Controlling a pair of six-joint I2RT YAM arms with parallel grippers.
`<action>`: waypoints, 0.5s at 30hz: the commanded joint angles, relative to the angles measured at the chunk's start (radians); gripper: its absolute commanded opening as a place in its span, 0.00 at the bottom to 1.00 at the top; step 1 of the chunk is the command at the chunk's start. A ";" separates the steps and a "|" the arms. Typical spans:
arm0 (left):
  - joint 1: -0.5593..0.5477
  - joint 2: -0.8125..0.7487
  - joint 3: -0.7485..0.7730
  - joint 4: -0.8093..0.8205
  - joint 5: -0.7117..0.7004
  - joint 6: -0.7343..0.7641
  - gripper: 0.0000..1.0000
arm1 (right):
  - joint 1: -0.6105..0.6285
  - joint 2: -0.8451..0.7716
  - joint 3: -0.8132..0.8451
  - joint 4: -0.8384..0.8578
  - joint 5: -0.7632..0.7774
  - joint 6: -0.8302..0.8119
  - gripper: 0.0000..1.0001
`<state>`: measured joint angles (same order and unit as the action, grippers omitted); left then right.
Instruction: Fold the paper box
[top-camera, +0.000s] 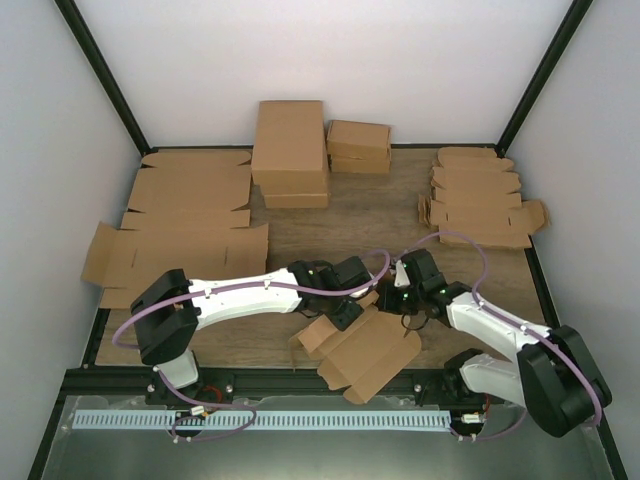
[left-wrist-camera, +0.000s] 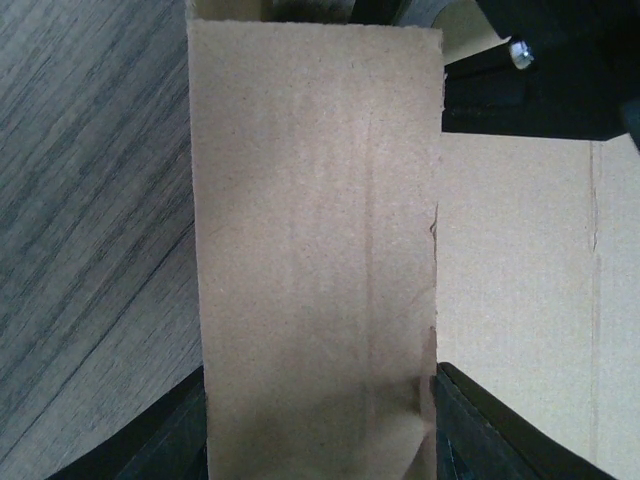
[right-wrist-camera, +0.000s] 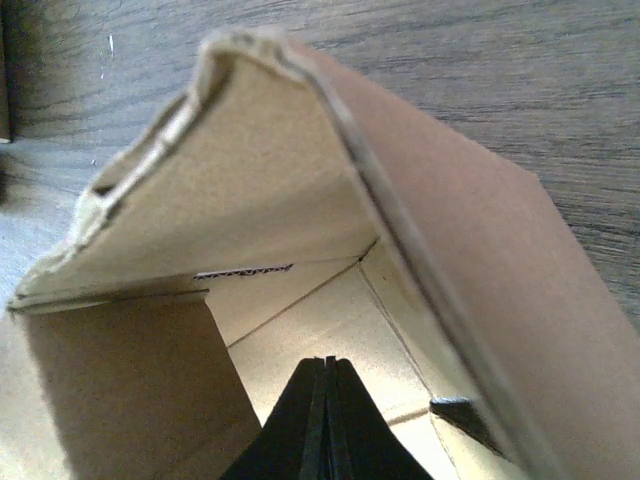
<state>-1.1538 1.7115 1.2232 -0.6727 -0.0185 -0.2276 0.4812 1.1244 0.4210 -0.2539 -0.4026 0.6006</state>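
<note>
**Both hands are on the half-folded paper box (top-camera: 372, 350) at the near middle of the desk (top-camera: 340, 225).**

Seen from above, the box's long axis runs roughly from 8 o'clock to 2 o'clock, and most of it spreads toward 6 o'clock from both hands. The left hand (top-camera: 345, 312) meets it at the 10 o'clock side and the right hand (top-camera: 403, 302) at the 1 o'clock end, so neither is clearly nearer. The left hand's fingers (left-wrist-camera: 175, 440) are spread wide, with an upright flap filling the gap edge to edge. I can't tell whether they squeeze it. The right hand is closed to a slit with nothing visible between the fingers, and it reaches inside under a raised, leaning wall. I judge the next fold turns on that wall tipping over the right hand.
</note>
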 joint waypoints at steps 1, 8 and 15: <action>-0.007 0.018 0.012 0.004 -0.003 -0.001 0.55 | 0.004 -0.009 0.023 -0.001 -0.002 -0.018 0.01; -0.009 0.016 0.013 0.003 -0.005 -0.001 0.55 | 0.004 -0.052 0.071 -0.105 0.299 0.038 0.01; -0.011 0.015 0.013 0.001 -0.006 -0.001 0.55 | 0.003 0.052 0.084 -0.080 0.343 0.057 0.01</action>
<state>-1.1576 1.7115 1.2232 -0.6720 -0.0219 -0.2279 0.4812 1.1267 0.4633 -0.3267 -0.1307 0.6388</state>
